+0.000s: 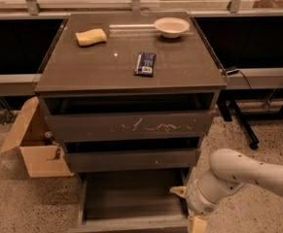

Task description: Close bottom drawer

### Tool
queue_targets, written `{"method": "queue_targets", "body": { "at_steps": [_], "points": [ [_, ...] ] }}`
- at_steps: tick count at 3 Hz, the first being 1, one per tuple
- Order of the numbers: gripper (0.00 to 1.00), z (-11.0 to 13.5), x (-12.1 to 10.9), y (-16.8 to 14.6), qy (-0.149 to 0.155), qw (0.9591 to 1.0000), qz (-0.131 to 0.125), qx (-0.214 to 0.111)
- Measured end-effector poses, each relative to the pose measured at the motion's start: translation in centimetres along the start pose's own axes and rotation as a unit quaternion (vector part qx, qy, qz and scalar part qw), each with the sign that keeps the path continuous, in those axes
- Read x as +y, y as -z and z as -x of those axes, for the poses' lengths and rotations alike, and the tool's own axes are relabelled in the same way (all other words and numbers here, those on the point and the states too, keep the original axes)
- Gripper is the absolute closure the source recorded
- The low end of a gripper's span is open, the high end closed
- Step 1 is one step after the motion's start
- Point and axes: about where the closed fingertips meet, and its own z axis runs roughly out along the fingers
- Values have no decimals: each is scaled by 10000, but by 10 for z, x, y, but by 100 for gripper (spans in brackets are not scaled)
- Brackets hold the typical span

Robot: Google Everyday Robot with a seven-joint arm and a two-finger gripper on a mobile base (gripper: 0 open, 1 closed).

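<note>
Hanging at the lower right edge of the camera view, the gripper (193,218) is sitting just beside the right front corner of the bottom drawer (126,198). Only its lower finger is running off the bottom of the frame, and it is plainly spread wide open. A white arm (250,174) is reaching in to it from the right.

The bottom drawer is standing pulled well out of the dark cabinet (131,79), lowest of three, its shallow inside facing up and its front panel lying along the bottom edge of the view.

Above it, the middle drawer front (131,159) is showing a tiny white speck. The taller upper drawer front (131,125) is carrying white scratches, with a dark gap above it.

A cardboard box (34,147) is standing with its flaps up on the speckled floor, left of the cabinet.

On the cabinet top, a dark blue packet (145,63) is lying near the middle. A yellow sponge (91,37) is lying at the far left and a white bowl (170,26) is sitting at the far right.
</note>
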Motion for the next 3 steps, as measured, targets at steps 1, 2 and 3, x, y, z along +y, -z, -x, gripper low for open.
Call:
{"method": "queue_targets", "body": {
  "at_steps": [1, 2, 3],
  "points": [
    [27, -27, -5, -53, -11, 9990, 389, -205],
    [50, -60, -18, -104, -99, 9965, 705, -440],
    [81, -94, -34, -168, -371, 9887, 1104, -939]
  ]
}}
